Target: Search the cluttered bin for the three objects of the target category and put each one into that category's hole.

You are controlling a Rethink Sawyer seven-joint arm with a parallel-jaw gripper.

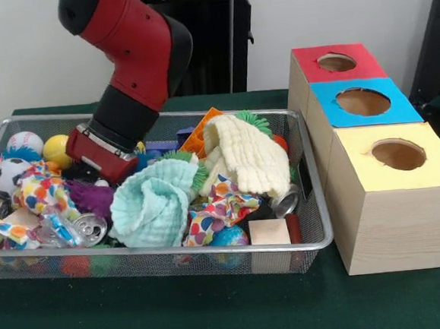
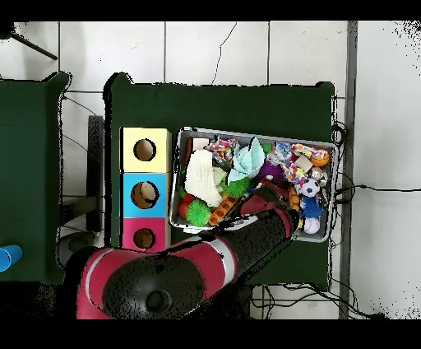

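Note:
A wire mesh bin point(image 1: 211, 250) is piled with cloths, balls, cans and blocks. My gripper point(image 1: 101, 155) reaches down into its left part, between a yellow ball point(image 1: 56, 149) and a mint cloth point(image 1: 151, 208). Its tip is buried in the clutter. A cream cloth point(image 1: 246, 155) drapes over the right part, and a dotted cloth point(image 1: 220, 210) lies in front of it. Right of the bin stand three wooden boxes with holes, topped red point(image 1: 307, 62), blue point(image 1: 329, 102) and yellow point(image 1: 357, 161). In the overhead view the arm point(image 2: 247, 239) crosses the bin's point(image 2: 255, 132) lower edge.
At the bin's left end sit a soccer ball point(image 1: 7, 175), a baseball point(image 1: 25, 142) and a crushed can point(image 1: 88, 230). Another can point(image 1: 288, 202) and a wooden block point(image 1: 269, 231) lie at the front right. Something lies inside the blue box's hole point(image 2: 145, 194).

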